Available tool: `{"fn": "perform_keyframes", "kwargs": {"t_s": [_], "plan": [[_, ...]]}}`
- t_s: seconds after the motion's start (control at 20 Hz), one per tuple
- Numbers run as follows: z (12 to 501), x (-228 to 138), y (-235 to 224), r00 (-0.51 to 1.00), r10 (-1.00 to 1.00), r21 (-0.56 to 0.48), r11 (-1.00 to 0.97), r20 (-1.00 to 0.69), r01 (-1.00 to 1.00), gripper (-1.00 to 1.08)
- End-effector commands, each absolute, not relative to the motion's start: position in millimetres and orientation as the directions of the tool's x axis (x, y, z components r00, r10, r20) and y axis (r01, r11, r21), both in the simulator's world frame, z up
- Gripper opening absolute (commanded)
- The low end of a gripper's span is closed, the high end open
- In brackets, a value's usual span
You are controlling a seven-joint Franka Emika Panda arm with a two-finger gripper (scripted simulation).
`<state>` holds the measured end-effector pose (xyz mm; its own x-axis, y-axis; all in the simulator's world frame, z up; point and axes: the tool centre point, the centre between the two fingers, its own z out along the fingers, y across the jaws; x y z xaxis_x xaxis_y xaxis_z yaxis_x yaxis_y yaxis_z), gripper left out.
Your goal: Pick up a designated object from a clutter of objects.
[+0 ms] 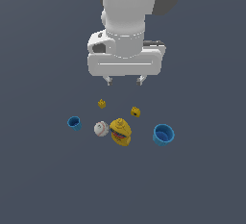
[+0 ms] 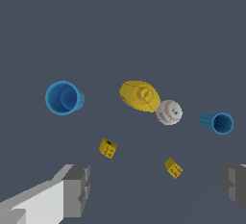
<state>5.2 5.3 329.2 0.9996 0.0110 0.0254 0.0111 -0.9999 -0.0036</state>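
Exterior view: the end effector (image 1: pixel 125 80) hangs above the counter (image 1: pixel 202 180), fingers apart and empty. The small blue cup (image 1: pixel 74 123) lies at the clutter's left edge, near the baseball (image 1: pixel 101 129).

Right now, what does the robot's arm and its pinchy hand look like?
The arm is smooth, rounded and white, with a dark grey patch on one side. Its gripper hangs from a wide white block with rounded corners and a dark hole. The two fingers are short, grey and blocky. No cables or markings show.
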Motion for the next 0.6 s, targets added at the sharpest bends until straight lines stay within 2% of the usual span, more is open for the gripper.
{"fn": "perform_keyframes", "kwargs": {"t_s": [0.0, 0.55], "plan": [[329, 5, 5, 1.0, 0.011, -0.004, -1.0, 0.025, 0.011, 1.0], [344, 13, 4, 0.998, 0.026, -0.019, -0.999, 0.066, 0.027, 1.0]]}}
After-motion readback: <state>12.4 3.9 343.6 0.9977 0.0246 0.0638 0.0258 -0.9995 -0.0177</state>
